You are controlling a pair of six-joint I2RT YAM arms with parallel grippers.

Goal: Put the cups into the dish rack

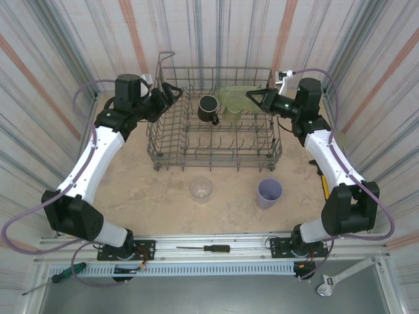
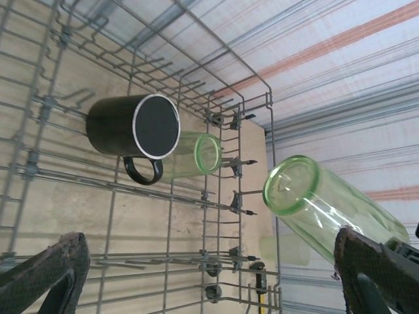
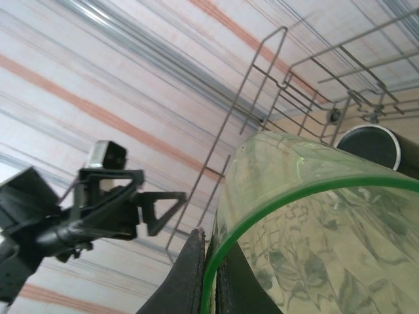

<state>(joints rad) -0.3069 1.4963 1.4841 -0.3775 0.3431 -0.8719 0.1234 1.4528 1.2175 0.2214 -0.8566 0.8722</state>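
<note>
You have the green tumbler [image 3: 314, 216] pinched at its rim in the closed right jaws, above the dish rack [image 1: 216, 157] at its 2 o'clock; left jaws gape empty; expect it light, slick, thin-walled.

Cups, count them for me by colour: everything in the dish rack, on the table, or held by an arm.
Black mug: 1
Green cups: 3, the racked tumbler, the held tumbler and one on the table right of the rack
Clear cup: 1
Lavender cup: 1
Total: 6
</note>
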